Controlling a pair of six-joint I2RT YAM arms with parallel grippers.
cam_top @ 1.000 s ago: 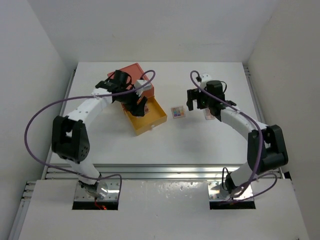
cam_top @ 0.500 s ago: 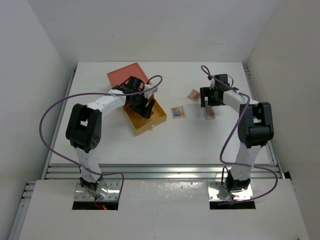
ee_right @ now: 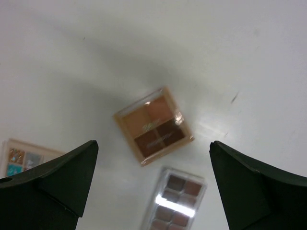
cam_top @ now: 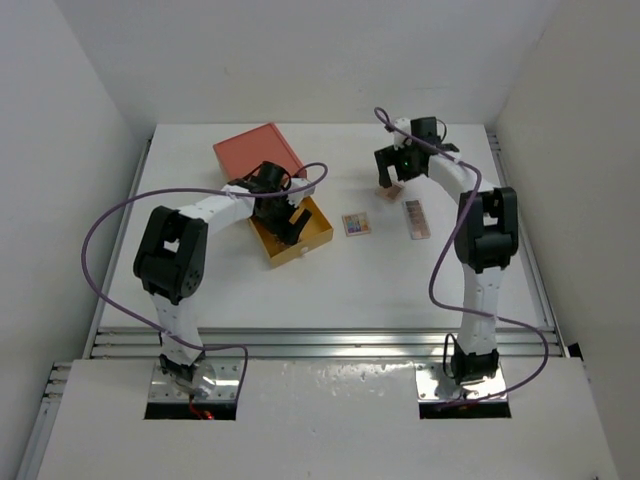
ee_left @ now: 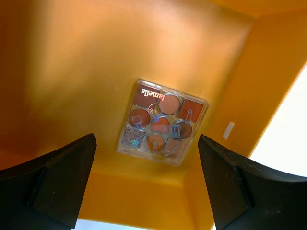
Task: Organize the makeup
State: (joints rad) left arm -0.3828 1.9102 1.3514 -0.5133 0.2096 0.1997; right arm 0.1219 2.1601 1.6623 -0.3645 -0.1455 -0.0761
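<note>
The left gripper (ee_left: 146, 139) is held over the open yellow drawer (ee_left: 96, 57), with its jaws spread wide and nothing clamped. In the left wrist view a clear-lidded round-pan palette (ee_left: 162, 123), filled with orange-brown shades, is seen lying flat on the drawer floor. It lies directly below the gap between the jaws, close to the drawer wall on the side of the finger at the picture's right. This palette is hidden in the top view, where the gripper covers that part of the drawer. Only the top view shows the orange-red box (cam_top: 257, 150), which lies just beyond the left gripper on the white table (cam_top: 400, 280). The right gripper (ee_right: 153, 143) is held above the table at its far side, with its jaws likewise wide apart and closed on nothing. In the right wrist view a four-pan brown palette (ee_right: 154, 124) is seen centred between the jaws, lying flat and turned cornerwise. A long pink-brown palette (ee_right: 175, 201) lies just beside it, nearer the wrist. A multicoloured palette (ee_right: 21, 155) is partly cut off behind the finger at the picture's left. The top view places that multicoloured palette between the two grippers, just beside the drawer's corner. How high either gripper is held above what lies below it cannot be told.
</note>
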